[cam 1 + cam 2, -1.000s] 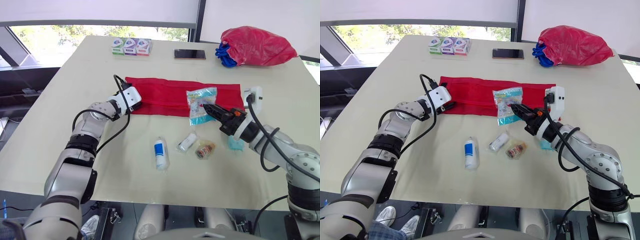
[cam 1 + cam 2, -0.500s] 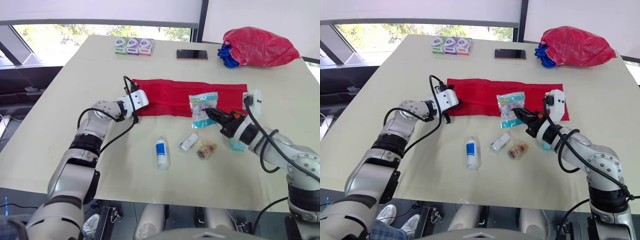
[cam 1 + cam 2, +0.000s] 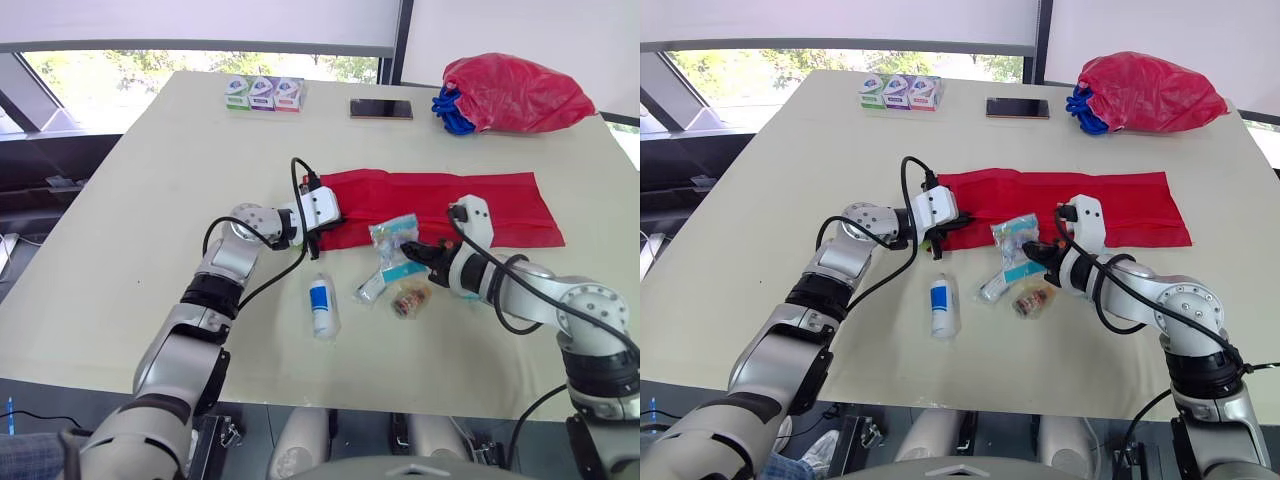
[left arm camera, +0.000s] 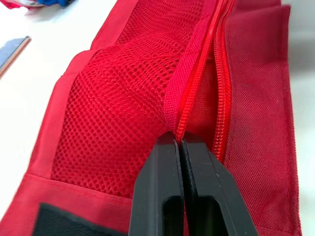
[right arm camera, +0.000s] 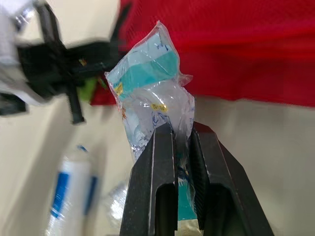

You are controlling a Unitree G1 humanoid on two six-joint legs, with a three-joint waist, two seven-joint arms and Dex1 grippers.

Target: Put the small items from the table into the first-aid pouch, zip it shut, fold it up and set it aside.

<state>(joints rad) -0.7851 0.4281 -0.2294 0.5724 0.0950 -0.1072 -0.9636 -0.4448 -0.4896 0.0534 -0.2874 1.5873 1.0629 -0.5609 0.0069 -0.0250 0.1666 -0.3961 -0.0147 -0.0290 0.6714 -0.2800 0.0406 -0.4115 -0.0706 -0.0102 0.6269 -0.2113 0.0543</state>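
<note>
Our left claw (image 4: 180, 141) is clenched on the left end of the red pouch (image 3: 440, 200), at its zipper (image 4: 195, 96). The pouch lies flat across the bench (image 3: 150, 180). Just in front of it we see a blue-and-white tube (image 3: 320, 303), a small roll (image 3: 370, 289) and a brown packet (image 3: 410, 298). Our right claw (image 5: 181, 129) grips a clear packet (image 5: 152, 83) near the pouch's front edge.

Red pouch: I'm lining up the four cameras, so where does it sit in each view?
Left eye: red pouch lies mid-table, stretching right from the left gripper.
Right eye: same place, behind the packet.
Left wrist: its mesh and zipper, just beyond the shut jaws.
Right wrist: red band behind the held packet.
Shared landmark: left gripper pinching the pouch's zipper edge.
</note>
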